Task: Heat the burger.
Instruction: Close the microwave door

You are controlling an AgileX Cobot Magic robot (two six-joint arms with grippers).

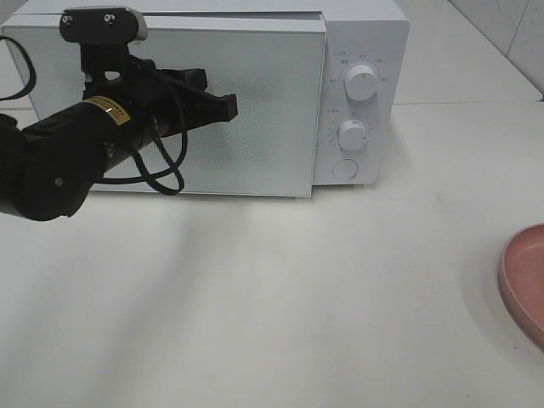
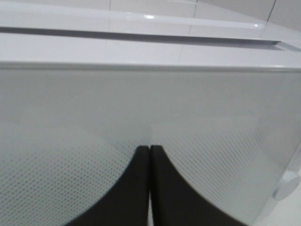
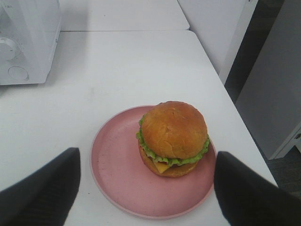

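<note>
The burger [image 3: 174,136], with a golden-brown bun and a green lettuce frill, sits on a pink plate [image 3: 117,179] in the right wrist view. My right gripper [image 3: 146,160] hovers over the plate, open, its dark fingers [image 3: 42,190] wide apart on either side of the burger and not touching it. The white microwave [image 1: 357,34] stands at the back with its door [image 1: 263,110] slightly ajar. My left gripper [image 1: 228,105] is shut and empty, its tips [image 2: 149,149] pressed together right at the door's dotted glass.
Two knobs [image 1: 361,82] and a round button [image 1: 344,168] are on the microwave's right panel. Only the plate's rim [image 1: 523,280] shows at the right edge of the high view. The table's edge [image 3: 235,113] runs close beside the plate.
</note>
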